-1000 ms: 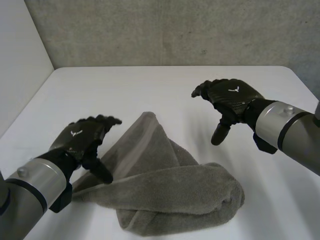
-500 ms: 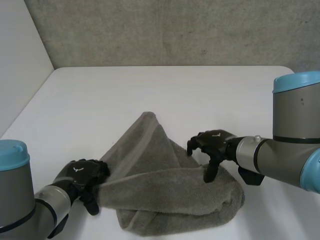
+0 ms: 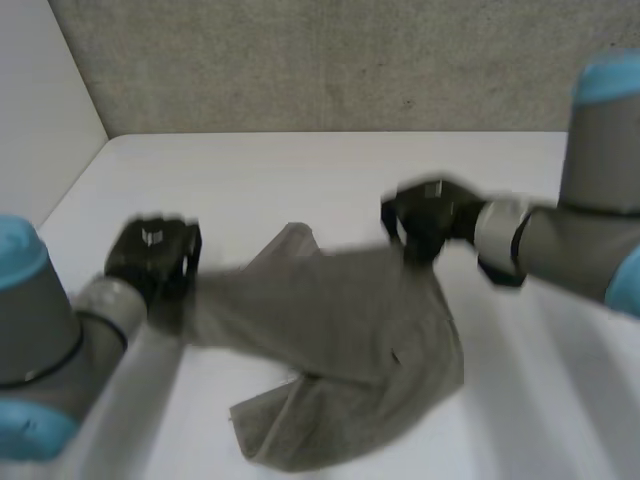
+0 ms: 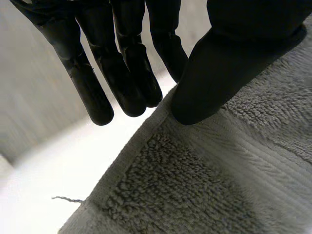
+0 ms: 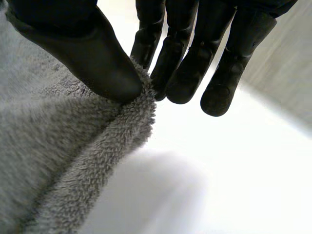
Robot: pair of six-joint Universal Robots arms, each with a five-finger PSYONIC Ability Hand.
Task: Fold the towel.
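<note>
- Here, beneath it all, the white table (image 3: 300, 170): broad and bare around the cloth, with a grey wall (image 3: 330, 60) behind.
- Across the middle, the grey towel (image 3: 340, 330): held up by its upper edge and strung between both hands, with the lower part sagging in a rumpled heap onto the tabletop.
- Judged early in the task: no tidy fold to be seen, only a cloth picked up and drawn taut along the top. Left to do, by the look of it: spreading it flat, laying one half over the other, squaring the edges.
- At the cloth's left end, the left hand (image 3: 152, 250): closed on the towel and raised clear of the table, well apart from its partner.
- At the cloth's right end, the right hand (image 3: 425, 215): likewise closed on the towel, at about the same height.
- Close in at the left: flat hemmed band nipped under the thumb (image 4: 219, 63) against straight fingers (image 4: 122, 73) behind the edge, with the cloth running off beneath the palm.
- Close in at the right: a fluffy ridge of pile pinched between thumb (image 5: 87, 53) and fingertips (image 5: 180, 83), with the rest hanging away below.
</note>
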